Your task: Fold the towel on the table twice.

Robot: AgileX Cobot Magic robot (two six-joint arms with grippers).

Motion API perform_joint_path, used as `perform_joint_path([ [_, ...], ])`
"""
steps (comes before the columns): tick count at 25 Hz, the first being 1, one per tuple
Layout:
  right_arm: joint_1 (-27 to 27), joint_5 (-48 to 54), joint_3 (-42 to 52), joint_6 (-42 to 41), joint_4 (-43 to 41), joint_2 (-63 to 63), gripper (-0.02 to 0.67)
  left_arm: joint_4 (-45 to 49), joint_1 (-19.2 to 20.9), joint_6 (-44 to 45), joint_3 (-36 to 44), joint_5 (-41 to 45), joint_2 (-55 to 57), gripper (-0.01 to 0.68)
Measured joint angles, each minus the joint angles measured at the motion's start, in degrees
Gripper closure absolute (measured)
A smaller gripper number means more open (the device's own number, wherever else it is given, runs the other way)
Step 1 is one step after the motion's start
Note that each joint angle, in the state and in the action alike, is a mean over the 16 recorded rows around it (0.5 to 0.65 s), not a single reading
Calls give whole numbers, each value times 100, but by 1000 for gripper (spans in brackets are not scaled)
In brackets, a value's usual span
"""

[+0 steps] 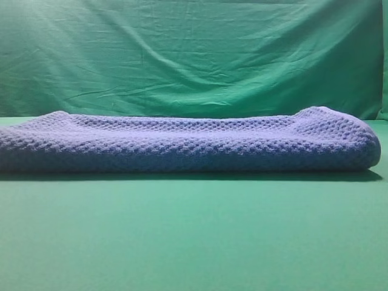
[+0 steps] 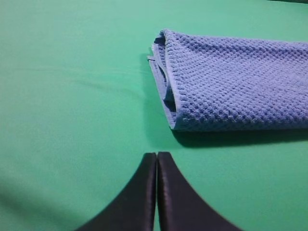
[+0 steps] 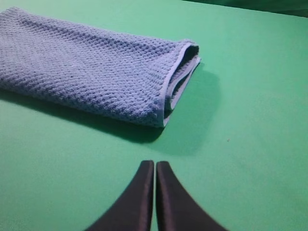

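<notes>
The exterior high view faces the towel (image 1: 182, 142) low and close across the table (image 1: 194, 236), while both wrist views look down over closed grippers, sharing it: towel at 2 o'clock left, 10 o'clock right.

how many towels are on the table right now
1. The towel lies folded in a long stack across the middle of the green table. Each wrist view shows one layered end of it; nothing suggests a second one, though its far side is hidden.
</notes>
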Motion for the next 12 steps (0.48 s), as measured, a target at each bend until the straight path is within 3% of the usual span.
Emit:
perform_joint_path([
  [12, -222, 63, 0, 0, -2, -130, 649, -39, 44, 0, 0, 0, -46, 673],
])
